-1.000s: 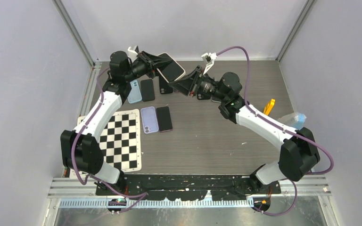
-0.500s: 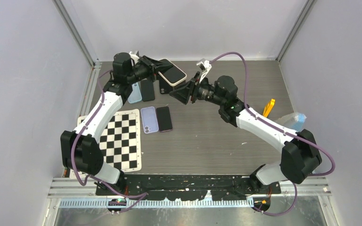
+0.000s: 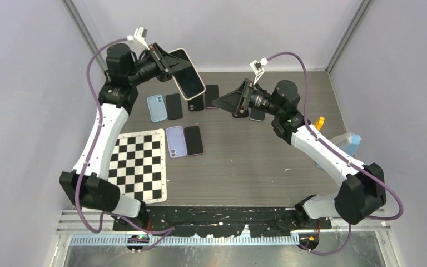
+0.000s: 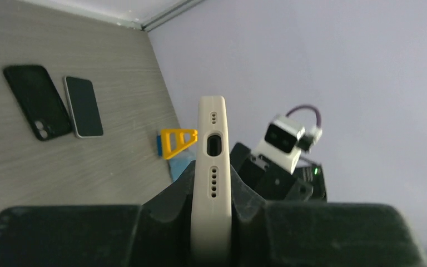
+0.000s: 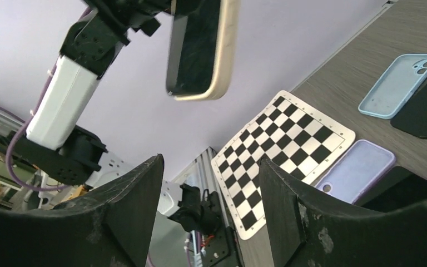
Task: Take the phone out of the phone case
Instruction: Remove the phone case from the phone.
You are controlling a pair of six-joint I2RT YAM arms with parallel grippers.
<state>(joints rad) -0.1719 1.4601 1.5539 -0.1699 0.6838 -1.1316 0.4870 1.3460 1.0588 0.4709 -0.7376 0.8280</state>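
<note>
Overhead, left gripper clamps phone case; wrist view shows right gripper apart.

Top camera looks down from behind; only the left wrist camera closely faces the phone.

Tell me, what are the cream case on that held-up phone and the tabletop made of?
The cream case looks like soft matte silicone or rubber: rounded edges, no shine. The tabletop seems grey wood-grain laminate, judging by its fine even streaks, though real wood is possible.
</note>
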